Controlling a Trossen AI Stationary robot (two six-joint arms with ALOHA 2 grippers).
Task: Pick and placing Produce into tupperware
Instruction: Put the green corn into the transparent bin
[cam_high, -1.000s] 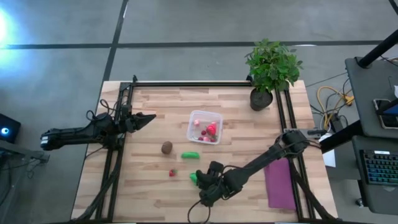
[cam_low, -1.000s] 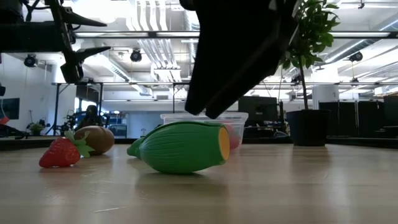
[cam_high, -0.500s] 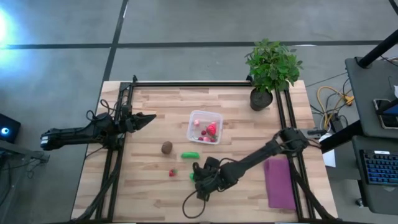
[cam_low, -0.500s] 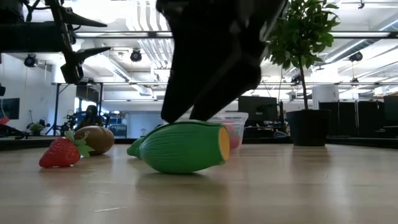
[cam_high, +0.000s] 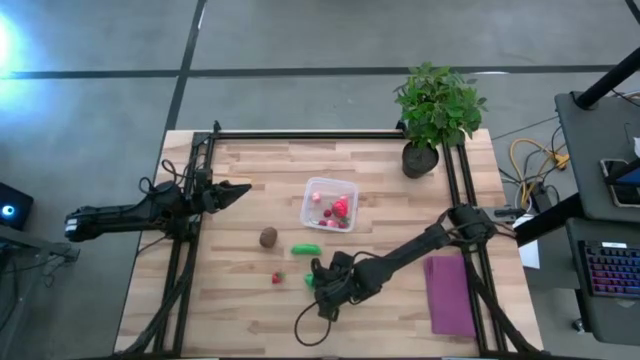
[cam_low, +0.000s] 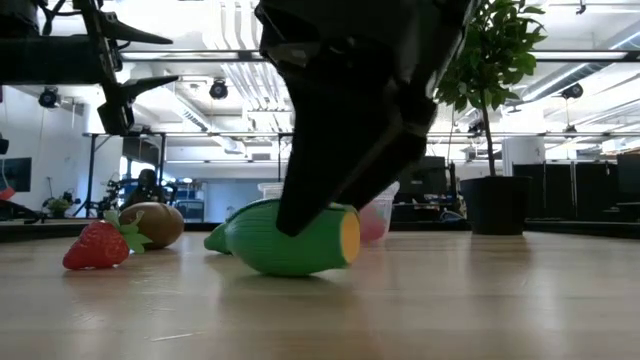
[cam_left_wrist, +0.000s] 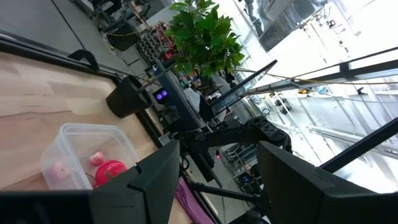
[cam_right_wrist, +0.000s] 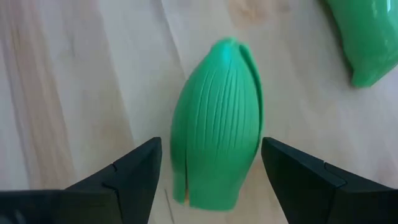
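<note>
Green ribbed toy corn (cam_right_wrist: 216, 124) lay on tabletop (cam_high: 390, 215), near-centre. Right hand (cam_right_wrist: 211, 167) open, straddling it. Looked light, hard, slippery; best gripped across its widest middle.

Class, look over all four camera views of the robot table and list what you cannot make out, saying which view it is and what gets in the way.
- Low view: the right gripper hides the top of the green corn piece and much of the tupperware.
- High view: the fruits in the tupperware are too small to identify or count.
- Right wrist view: the second green piece is cut off by the edge.
- Left wrist view: the left gripper blocks the table beyond.
</note>
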